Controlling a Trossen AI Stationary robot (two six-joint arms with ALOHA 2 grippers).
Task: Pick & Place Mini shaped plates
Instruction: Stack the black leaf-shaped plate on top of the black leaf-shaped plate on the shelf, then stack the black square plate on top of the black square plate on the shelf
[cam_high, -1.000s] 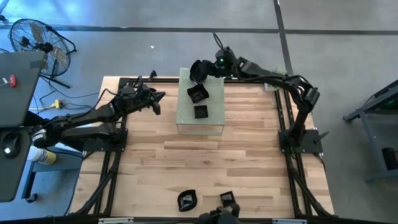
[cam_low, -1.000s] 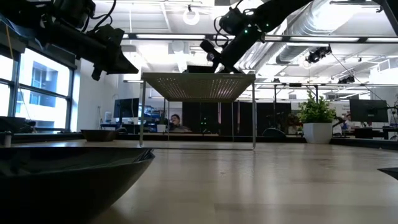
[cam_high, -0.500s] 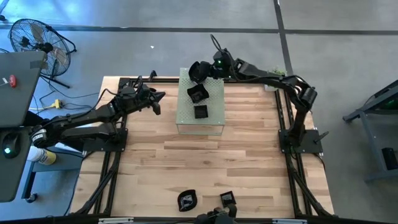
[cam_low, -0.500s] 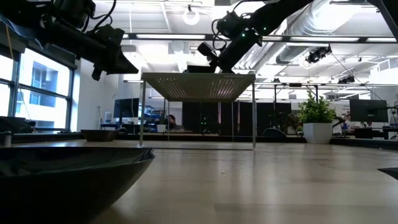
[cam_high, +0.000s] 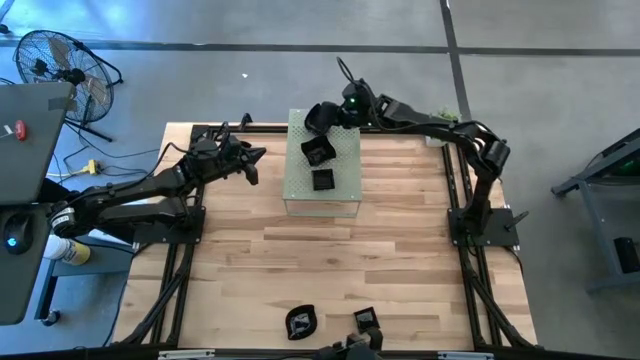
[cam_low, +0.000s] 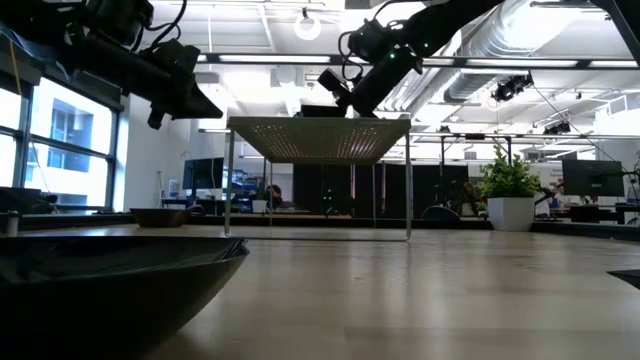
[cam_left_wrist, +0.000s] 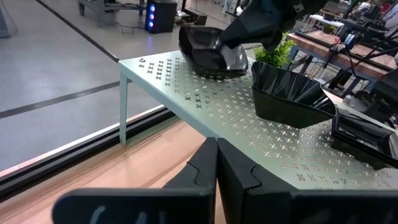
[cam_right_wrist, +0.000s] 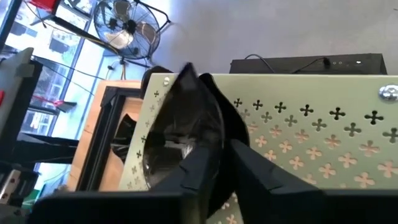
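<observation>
A pale green perforated stand (cam_high: 335, 195) sits at the table's far middle with three glossy black mini shaped plates on top. My right gripper (cam_high: 326, 116) reaches in from the right and is shut on the farthest plate (cam_left_wrist: 210, 57), whose base rests on the stand. A wavy plate (cam_left_wrist: 289, 94) and a square one (cam_left_wrist: 367, 134) lie nearer on the stand. Two more plates (cam_high: 301, 320) (cam_high: 366, 319) lie at the table's near edge. My left gripper (cam_high: 256, 157) hangs shut left of the stand, holding nothing. My right gripper has the farthest plate's rim (cam_right_wrist: 227, 127) between its two fingers, one finger (cam_right_wrist: 199, 169) inside the dish and one outside. The fingers slant down from the table's far right. The plate sits with its underside on the stand's far end (cam_left_wrist: 180, 78), tipped slightly.
A floor fan (cam_high: 60, 62) stands beyond the table's far left corner. A potted plant (cam_low: 510, 185) stands on the table's far right part. Black frame rails (cam_high: 470, 290) run along the table's sides. Bare wood (cam_high: 330, 265) lies between the stand and the near plates.
</observation>
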